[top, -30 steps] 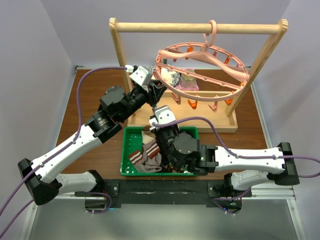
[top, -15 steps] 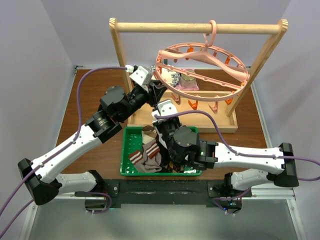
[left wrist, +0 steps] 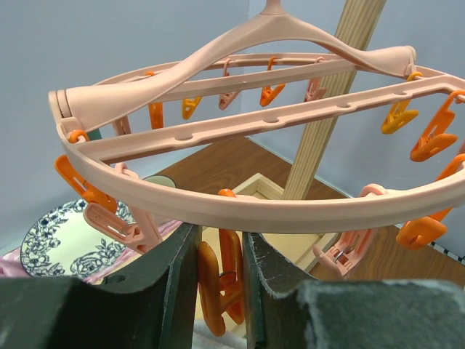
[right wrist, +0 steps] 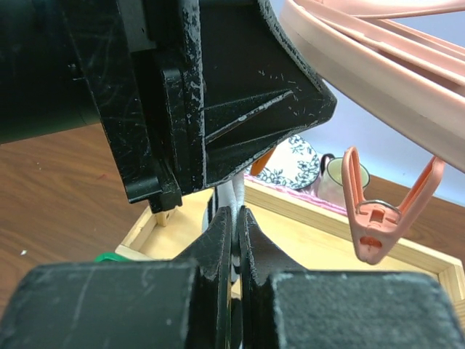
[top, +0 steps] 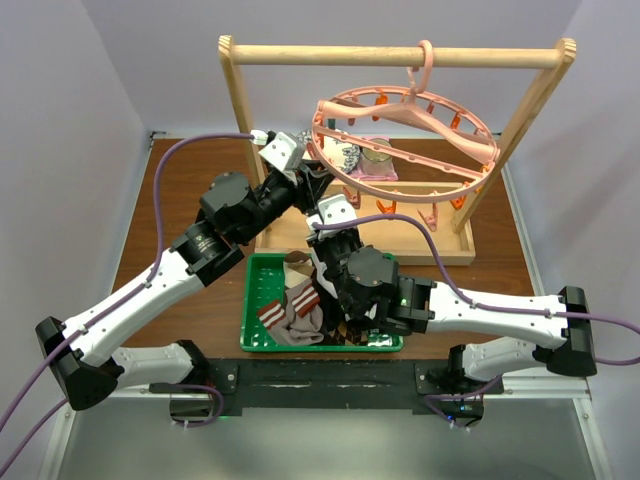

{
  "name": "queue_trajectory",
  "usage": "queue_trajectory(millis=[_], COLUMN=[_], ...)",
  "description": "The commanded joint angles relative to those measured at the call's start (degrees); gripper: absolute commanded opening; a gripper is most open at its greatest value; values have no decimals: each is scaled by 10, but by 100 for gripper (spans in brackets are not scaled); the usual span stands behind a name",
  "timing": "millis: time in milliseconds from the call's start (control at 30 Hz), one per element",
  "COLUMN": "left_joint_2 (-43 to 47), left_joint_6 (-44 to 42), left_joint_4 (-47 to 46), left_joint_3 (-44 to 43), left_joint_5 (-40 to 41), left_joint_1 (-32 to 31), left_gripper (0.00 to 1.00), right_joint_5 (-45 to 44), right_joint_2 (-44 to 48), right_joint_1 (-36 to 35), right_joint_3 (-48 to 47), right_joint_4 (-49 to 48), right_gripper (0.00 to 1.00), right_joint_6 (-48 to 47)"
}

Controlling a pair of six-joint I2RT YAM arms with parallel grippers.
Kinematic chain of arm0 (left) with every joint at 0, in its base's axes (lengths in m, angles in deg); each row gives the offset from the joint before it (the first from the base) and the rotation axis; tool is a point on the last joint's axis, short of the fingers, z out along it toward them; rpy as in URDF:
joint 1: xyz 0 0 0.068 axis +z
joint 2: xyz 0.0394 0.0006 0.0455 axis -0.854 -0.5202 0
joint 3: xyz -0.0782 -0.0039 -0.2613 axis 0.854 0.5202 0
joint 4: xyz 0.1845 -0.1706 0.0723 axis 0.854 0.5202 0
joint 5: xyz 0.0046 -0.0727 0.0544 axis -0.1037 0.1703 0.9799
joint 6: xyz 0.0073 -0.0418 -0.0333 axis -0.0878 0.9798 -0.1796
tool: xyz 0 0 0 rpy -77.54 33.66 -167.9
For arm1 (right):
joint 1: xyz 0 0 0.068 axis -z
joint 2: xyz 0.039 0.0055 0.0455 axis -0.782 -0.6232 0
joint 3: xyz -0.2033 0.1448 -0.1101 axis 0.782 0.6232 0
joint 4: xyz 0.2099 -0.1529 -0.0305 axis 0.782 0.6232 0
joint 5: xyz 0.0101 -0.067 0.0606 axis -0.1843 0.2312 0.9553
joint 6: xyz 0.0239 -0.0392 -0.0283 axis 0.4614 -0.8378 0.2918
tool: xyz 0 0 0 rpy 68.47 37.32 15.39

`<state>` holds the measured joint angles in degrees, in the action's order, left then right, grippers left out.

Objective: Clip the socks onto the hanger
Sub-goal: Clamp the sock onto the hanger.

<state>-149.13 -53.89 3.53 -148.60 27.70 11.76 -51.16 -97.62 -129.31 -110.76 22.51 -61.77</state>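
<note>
Left end effector (left wrist: pixel 220 249) grasping orange clip (left wrist: pixel 218 291) under hanger (left wrist: pixel 240 211) rim. Right end effector (right wrist: pixel 234 215) clenched on pale sock (right wrist: pixel 232 193) just beneath hanger. Other socks (top: pixel 290 310) in green basket (top: pixel 251 300) below hanger.

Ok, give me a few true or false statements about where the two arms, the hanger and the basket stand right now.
The hanger hangs from the wooden rack's top bar. True.
The left gripper is wide open, clear of every clip. False: it squeezes an orange clip under the rim.
The green basket holds no socks. False: several socks lie in it.
The right gripper is shut. True: it pinches pale fabric.
</note>
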Motion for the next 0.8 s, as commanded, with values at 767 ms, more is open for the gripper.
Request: queue_trajectory(millis=[767], left_joint_2=[20], left_joint_6=[7], left_joint_4=[-38], left_joint_3=[9], left_joint_5=[-1], left_joint_1=[2], left_gripper=[0], right_joint_5=[9], right_joint_2=[20], right_joint_1=[22], right_joint_3=[-12], right_joint_4=[-45], right_gripper=[0], right_joint_6=[-22])
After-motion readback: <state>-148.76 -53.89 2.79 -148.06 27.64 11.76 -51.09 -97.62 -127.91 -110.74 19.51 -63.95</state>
